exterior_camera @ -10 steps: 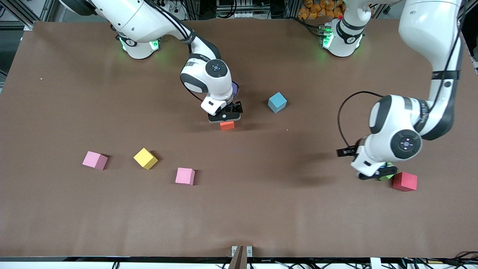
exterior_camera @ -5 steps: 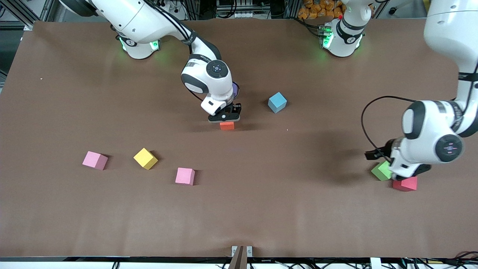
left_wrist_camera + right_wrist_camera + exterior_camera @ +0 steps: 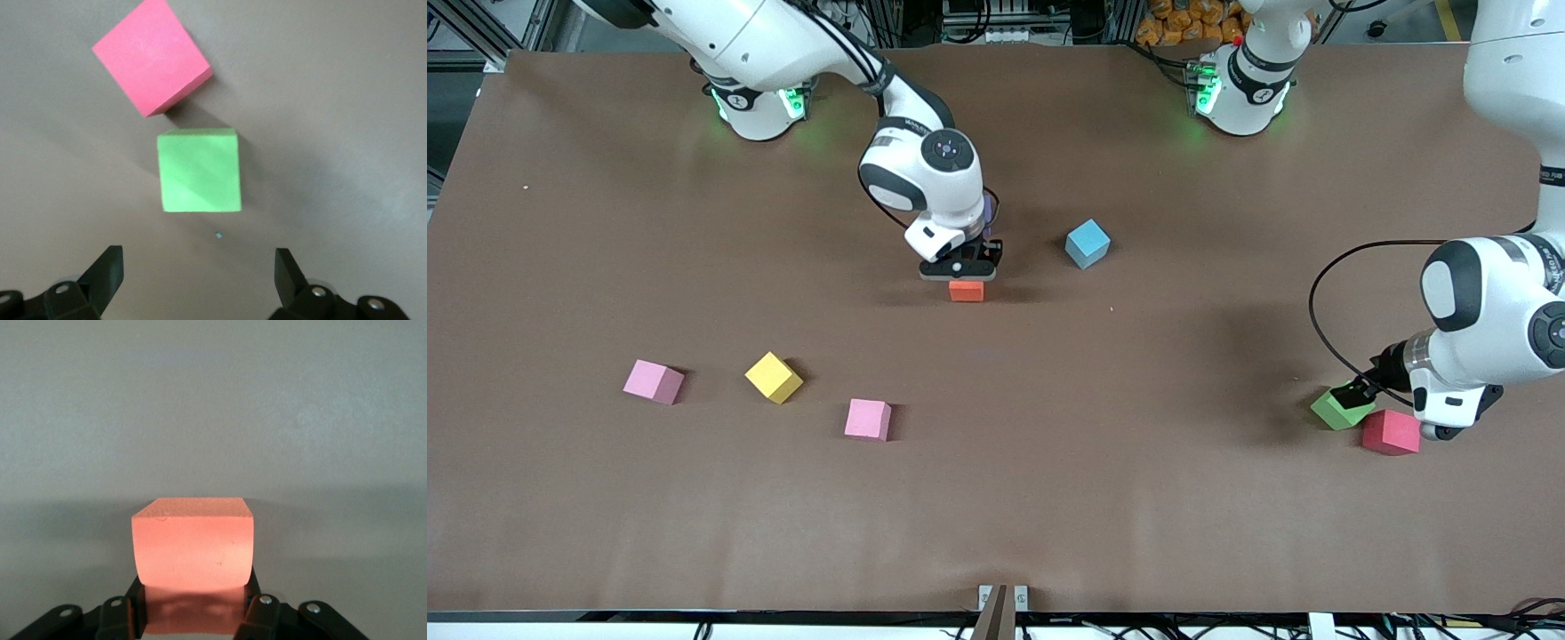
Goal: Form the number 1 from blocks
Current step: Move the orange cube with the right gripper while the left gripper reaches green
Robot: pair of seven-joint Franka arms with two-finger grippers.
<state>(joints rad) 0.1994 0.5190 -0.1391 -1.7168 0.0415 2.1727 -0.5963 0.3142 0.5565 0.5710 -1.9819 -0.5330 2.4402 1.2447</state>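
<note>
The right tool (image 3: 960, 269) is clamped on the orange block (image 3: 967, 291) at the middle of the counter (image 3: 560, 498). The right wrist view shows what the front view hides: the fingers (image 3: 257, 613) press the block's (image 3: 193, 547) flat sides.

The left tool (image 3: 200, 280) spreads wide and holds nothing, hanging over the green block (image 3: 199, 171). In the left wrist view the red block (image 3: 152, 56) sits at about eleven o'clock from the green one, close by it.

Only the front view takes in the blue block (image 3: 1088, 243), the yellow block (image 3: 773, 377) and two pink blocks (image 3: 654, 381) (image 3: 868, 419). All are matte, foam-like cubes on a plain brown surface.
</note>
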